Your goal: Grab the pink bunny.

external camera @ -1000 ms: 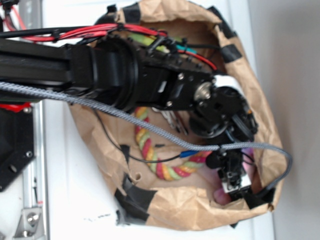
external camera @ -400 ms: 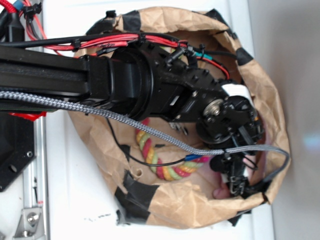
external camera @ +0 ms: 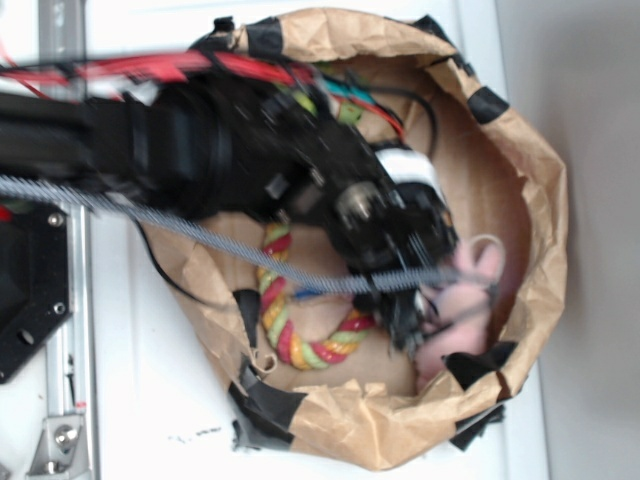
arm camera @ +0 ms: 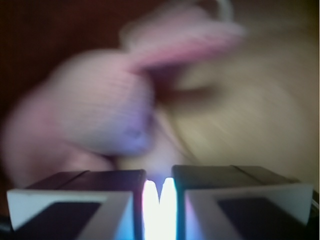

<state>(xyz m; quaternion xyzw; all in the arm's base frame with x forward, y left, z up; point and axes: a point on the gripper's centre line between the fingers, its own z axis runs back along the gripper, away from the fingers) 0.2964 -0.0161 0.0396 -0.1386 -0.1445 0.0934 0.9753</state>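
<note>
Jaws nearly closed, nothing visibly pinched; pink bunny (arm camera: 95, 110) lies just ahead-left, ears trailing right, inside the paper bag (external camera: 530, 160).

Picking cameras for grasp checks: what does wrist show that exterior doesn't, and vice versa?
Wrist only: the two fingers nearly closed, with a thin bright gap between them, and the pink bunny blurred just beyond them; whether any of it is pinched cannot be told. Exterior only: the brown paper bag, the coloured rope ring inside it, and the arm reaching in. Both: the bunny, pink and soft.
</note>
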